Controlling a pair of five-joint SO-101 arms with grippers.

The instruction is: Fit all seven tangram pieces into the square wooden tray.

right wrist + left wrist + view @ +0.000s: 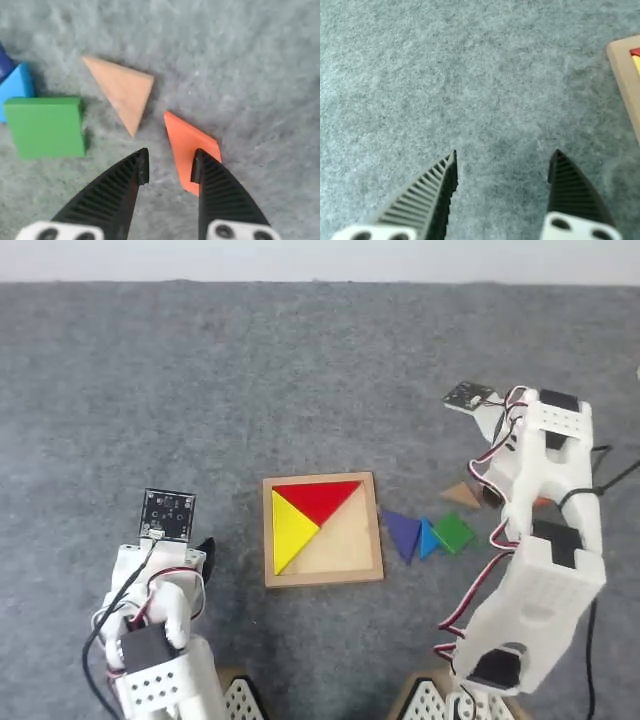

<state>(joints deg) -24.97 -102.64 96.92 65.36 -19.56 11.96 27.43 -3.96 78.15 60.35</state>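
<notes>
Right wrist view: right tool (170, 154) parted over orange piece (186, 136); left tool (505, 154) parted above carpet (470, 75) beside tray (621, 65).

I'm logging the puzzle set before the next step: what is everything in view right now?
tray: one, wooden, mid-table
red triangle: one, red, in the tray
yellow triangle: one, yellow, in the tray, touching the red one
dark blue triangle: one, dark blue, on the mat beside the tray
light blue triangle: one, light blue, between the dark blue triangle and the green square
green square: one, green, on the mat
tan triangle: one, tan, near the green square
orange piece: one, orange, by the right gripper
mat: one, grey, covers the table
left gripper: one, open, above bare mat
right gripper: one, open, above the orange piece's edge
</notes>
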